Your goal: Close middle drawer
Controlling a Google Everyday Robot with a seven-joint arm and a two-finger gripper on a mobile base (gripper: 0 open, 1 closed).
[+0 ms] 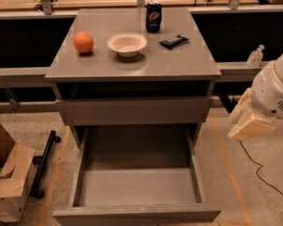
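Middle drawer point(137, 214) stands pulled far out. I see the gripper point(249, 124) off to its right; whether it's clenched, I cannot tell.

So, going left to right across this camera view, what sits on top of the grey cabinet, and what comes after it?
orange → white bowl → soda can → dark snack bar → the robot's gripper, hanging off to the right of the cabinet, lower than its top.

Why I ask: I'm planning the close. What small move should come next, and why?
Probably bring the hand down and across to the front of the middle drawer. The drawer stands pulled far out, and the hand hangs right of the cabinet, apart from it; it must reach the front before pushing.
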